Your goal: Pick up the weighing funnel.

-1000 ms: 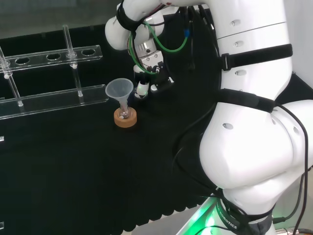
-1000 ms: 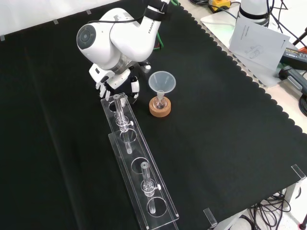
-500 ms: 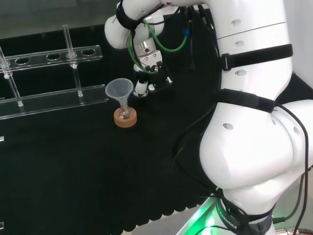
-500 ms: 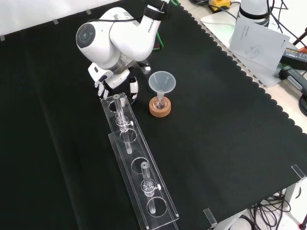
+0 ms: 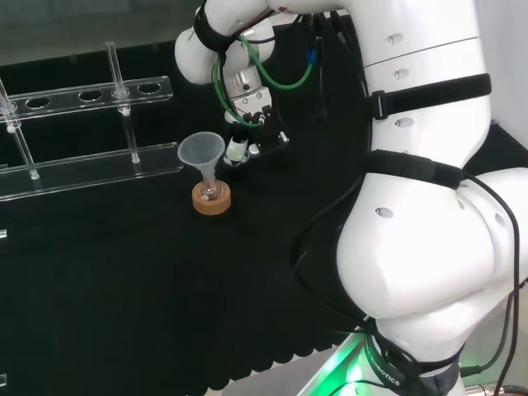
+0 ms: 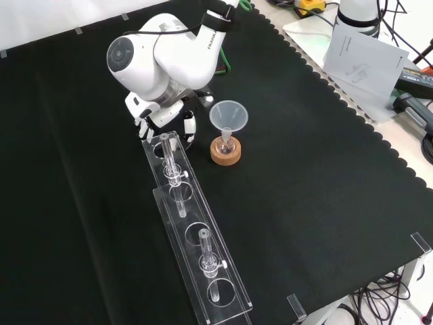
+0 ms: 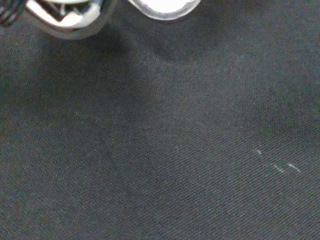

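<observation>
Plain black cloth point(image 6: 304, 183) covers the pale counter point(image 6: 311, 37). The arm point(image 5: 412, 247) is white with black bands point(image 5: 429, 87) and green cables point(image 5: 289, 82); the hand point(image 6: 159, 118) is black and white. Tan cork ring point(image 6: 225, 154), clear funnel point(image 6: 229, 115).

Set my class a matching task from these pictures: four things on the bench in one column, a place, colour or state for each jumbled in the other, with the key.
Things
1. funnel
2. cork ring
3. hand
4. clear rack

Descriptions
a. brown, under the small flask
b. long and see-through, with round holes
c. stands mouth up, stem in the flask
d. black and white, at the rack's far end in the front view

Pairs: 1-c, 2-a, 3-d, 4-b
</observation>
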